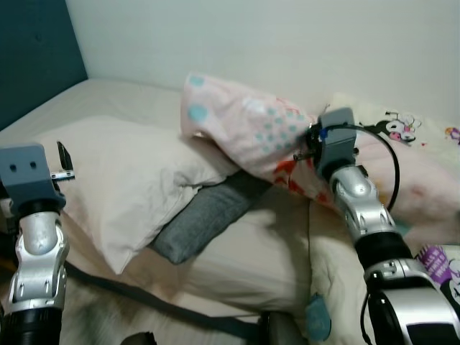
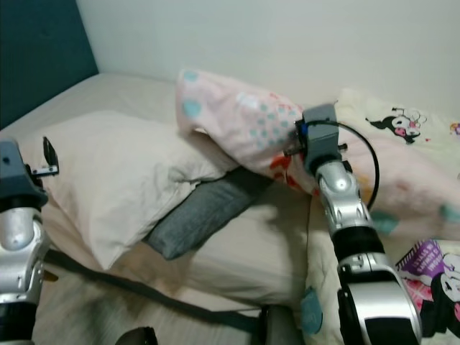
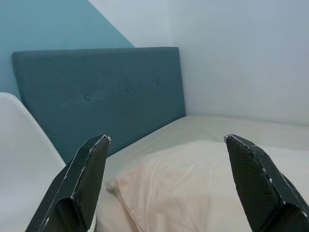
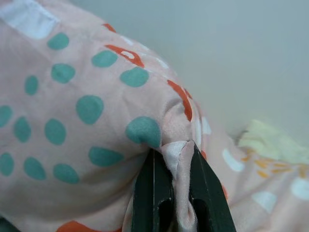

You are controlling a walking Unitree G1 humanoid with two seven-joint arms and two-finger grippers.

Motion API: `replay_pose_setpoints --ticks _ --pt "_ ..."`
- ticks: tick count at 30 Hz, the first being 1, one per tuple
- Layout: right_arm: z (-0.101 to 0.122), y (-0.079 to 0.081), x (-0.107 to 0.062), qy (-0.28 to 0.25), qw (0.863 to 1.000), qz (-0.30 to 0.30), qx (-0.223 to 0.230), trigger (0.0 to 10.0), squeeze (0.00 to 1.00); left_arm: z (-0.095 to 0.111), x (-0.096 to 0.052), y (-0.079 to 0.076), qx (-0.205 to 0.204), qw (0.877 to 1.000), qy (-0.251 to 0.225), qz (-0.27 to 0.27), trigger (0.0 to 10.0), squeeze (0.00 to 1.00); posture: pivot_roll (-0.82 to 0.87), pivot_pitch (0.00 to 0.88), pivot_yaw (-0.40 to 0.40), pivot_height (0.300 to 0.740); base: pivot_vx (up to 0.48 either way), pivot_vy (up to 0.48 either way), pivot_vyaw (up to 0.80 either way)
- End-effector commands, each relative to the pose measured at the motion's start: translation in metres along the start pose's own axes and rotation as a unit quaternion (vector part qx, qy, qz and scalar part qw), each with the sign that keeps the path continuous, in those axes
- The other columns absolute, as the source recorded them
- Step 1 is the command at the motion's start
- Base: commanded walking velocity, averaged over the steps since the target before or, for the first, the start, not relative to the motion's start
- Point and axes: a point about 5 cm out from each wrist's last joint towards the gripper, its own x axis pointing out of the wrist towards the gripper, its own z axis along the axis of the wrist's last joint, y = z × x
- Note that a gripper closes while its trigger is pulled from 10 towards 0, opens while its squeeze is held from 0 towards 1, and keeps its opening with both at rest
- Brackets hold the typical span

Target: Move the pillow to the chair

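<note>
Pink pillow (image 1: 244,126) held raised at frame centre, over bed (image 1: 237,259). Fold of cover pinched by right gripper (image 4: 171,193), fingers narrow. Left gripper (image 3: 169,186) spread wide, idle, lower left. Step judged: lift. Next: carrying to chair (image 3: 21,159).

Grey cushion (image 1: 205,215): far end hidden under pink pillow (image 1: 244,126). Cartoon blanket (image 1: 424,154): cut off at right edge. Dark strap (image 1: 165,305), near floor: blurred, unidentifiable.
</note>
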Motion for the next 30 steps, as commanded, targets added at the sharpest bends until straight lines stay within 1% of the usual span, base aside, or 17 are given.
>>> replay_pose_setpoints --ticks 1,2,4,6,8,9,10,15,18,19,20,21,23,26,30 --pt "0.029 0.002 0.008 -0.061 0.998 0.006 0.022 0.0 0.0 0.008 0.004 0.0 0.001 1.0 -0.009 0.005 10.0 0.0 -0.02 0.0 -0.087 0.58 0.0 0.0 0.0" --pt "0.051 0.01 0.012 -0.103 0.993 0.033 0.056 0.0 0.0 0.018 0.004 -0.01 -0.017 1.0 -0.017 -0.003 10.0 0.0 -0.02 0.0 -0.089 0.59 0.0 0.0 0.0" --pt "0.067 0.022 0.013 -0.133 0.985 0.066 0.086 0.0 0.0 0.022 -0.001 -0.022 -0.034 0.999 -0.015 -0.017 10.0 0.0 -0.02 0.0 -0.089 0.6 0.0 0.0 0.0" --pt "0.075 0.028 0.012 -0.145 0.981 0.082 0.1 0.0 0.0 0.023 -0.004 -0.029 -0.044 0.999 -0.011 -0.023 10.0 0.0 -0.02 0.0 -0.089 0.61 0.0 0.0 0.0" --pt "0.075 0.029 0.012 -0.146 0.98 0.084 0.102 0.0 0.0 0.023 -0.005 -0.029 -0.045 0.999 -0.01 -0.024 10.0 0.0 -0.02 0.0 -0.089 0.615 0.0 0.0 0.0" --pt "0.083 0.035 0.01 -0.16 0.974 0.103 0.127 0.0 0.0 0.026 -0.01 -0.038 -0.06 0.998 -0.001 -0.032 10.0 0.0 -0.02 0.0 -0.091 0.625 0.0 0.0 0.0" --pt "0.086 0.037 0.009 -0.165 0.971 0.109 0.135 0.0 0.0 0.027 -0.012 -0.041 -0.067 0.997 0.002 -0.036 10.0 0.0 -0.02 0.0 -0.091 0.63 0.0 0.0 0.0" --pt "0.088 0.037 0.009 -0.168 0.969 0.113 0.14 0.0 0.0 0.027 -0.014 -0.043 -0.073 0.997 0.008 -0.038 10.0 0.0 -0.02 0.0 -0.092 0.635 0.0 0.0 0.0" --pt "0.095 0.031 0.01 -0.181 0.966 0.109 0.148 0.0 0.0 0.027 -0.016 -0.049 -0.092 0.994 0.028 -0.046 10.0 0.0 -0.01 0.0 -0.095 0.655 0.0 0.0 0.0" --pt "0.098 0.029 0.01 -0.187 0.965 0.108 0.149 0.0 0.0 0.024 -0.016 -0.049 -0.08 0.995 0.047 -0.042 10.0 0.0 -0.01 0.0 -0.099 0.66 -0.307 0.0 0.0" --pt "0.098 0.029 0.01 -0.187 0.965 0.108 0.149 0.0 0.0 0.024 -0.016 -0.049 -0.08 0.995 0.047 -0.042 10.0 0.0 -0.01 0.0 -0.099 0.66 -0.307 0.0 0.0" --pt "0.104 0.027 0.009 -0.196 0.963 0.11 0.151 0.0 0.0 0.021 -0.017 -0.05 -0.068 0.995 0.069 -0.039 10.0 0.0 -0.01 0.0 -0.1 0.67 -0.48 0.0 0.0" --pt "0.107 0.026 0.009 -0.2 0.962 0.111 0.152 0.0 0.0 0.02 -0.017 -0.051 -0.067 0.994 0.073 -0.04 10.0 0.0 -0.01 0.0 -0.1 0.675 -0.48 0.0 0.0" --pt "0.122 0.025 0.005 -0.224 0.953 0.125 0.158 0.0 0.0 0.017 -0.02 -0.052 -0.069 0.994 0.081 -0.036 10.0 0.0 -0.01 0.0 -0.102 0.695 -0.48 0.0 0.0" --pt "0.128 0.026 0.003 -0.235 0.949 0.135 0.159 0.0 0.0 0.017 -0.022 -0.052 -0.07 0.994 0.083 -0.035 10.0 0.0 -0.01 0.0 -0.102 0.71 -0.48 0.0 0.0"
